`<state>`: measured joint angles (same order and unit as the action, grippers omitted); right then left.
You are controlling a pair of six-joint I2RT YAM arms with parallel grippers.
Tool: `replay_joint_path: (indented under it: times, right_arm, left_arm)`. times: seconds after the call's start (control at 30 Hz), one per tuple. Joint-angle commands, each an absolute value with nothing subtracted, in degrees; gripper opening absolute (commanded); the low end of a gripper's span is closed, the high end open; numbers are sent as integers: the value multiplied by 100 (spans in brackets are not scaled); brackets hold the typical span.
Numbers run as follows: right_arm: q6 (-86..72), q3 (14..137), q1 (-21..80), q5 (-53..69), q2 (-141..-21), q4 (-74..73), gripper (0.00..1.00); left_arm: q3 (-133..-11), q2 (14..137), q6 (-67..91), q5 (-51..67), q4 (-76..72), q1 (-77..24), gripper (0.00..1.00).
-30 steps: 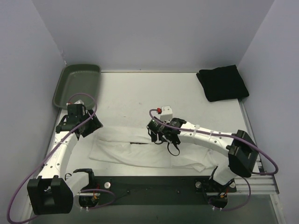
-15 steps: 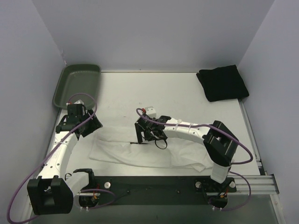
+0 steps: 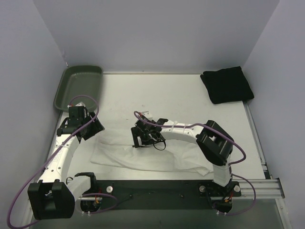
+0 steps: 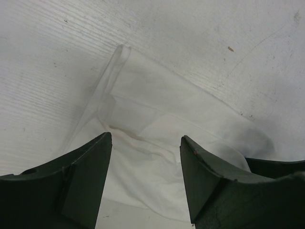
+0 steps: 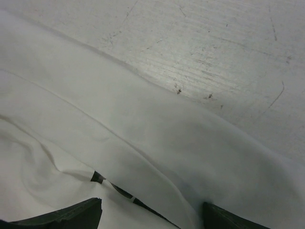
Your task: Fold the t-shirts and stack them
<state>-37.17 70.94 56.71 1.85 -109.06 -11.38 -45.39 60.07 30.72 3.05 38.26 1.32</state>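
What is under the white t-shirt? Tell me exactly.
Only the pale table shows around the white t-shirt. The cloth covers whatever lies beneath; a dark sliver peeks between folds, unidentifiable.

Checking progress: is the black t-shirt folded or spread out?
Folded: the plain black cloth t-shirt lies as a compact squarish bundle at the far right, with no sleeves showing.

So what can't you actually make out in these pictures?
- Top view: fingertips of the right gripper, hidden beneath its own wrist; whether they touch the white t-shirt is unclear.
- Right wrist view: its fingers, cut off by the bottom edge.
- Left wrist view: the shirt's near part, hidden behind the left gripper.
- Top view: folds in the black t-shirt, too small to count.
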Motion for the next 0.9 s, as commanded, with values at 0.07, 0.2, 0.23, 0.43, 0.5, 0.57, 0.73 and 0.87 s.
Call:
replay_joint_path:
  times: [0.07,0.2,0.23,0.43,0.5,0.57,0.73,0.87]
  right_arm:
    - [-3674,6909,5853,449,-10600,-1081,85]
    - [-3735,6575,6073,273,-10258,-1116,86]
    - [-3753,6426,6134,229,-10205,-1125,85]
    - [-3955,5951,6609,-228,-9941,-1169,85]
    - [-4034,5880,6758,-377,-9870,-1186,85]
    - [-4069,5827,6829,-500,-9844,-1204,85]
    - [-4017,6029,6969,-895,-9852,-1441,85]
    - [-3859,6451,6996,-1483,-9835,-1679,85]
  left_arm:
    - [-4579,5959,2971,229,3586,185,69]
    - [-4570,5924,2979,228,3586,176,69]
    - [-4570,5924,2971,211,3586,184,69]
    - [-4570,5880,2971,193,3604,202,69]
    - [-4570,5871,2971,185,3604,202,69]
    - [-4570,5871,2971,176,3604,211,68]
    - [-4570,5871,2971,167,3612,211,69]
    - [-4562,5871,2971,176,3612,211,68]
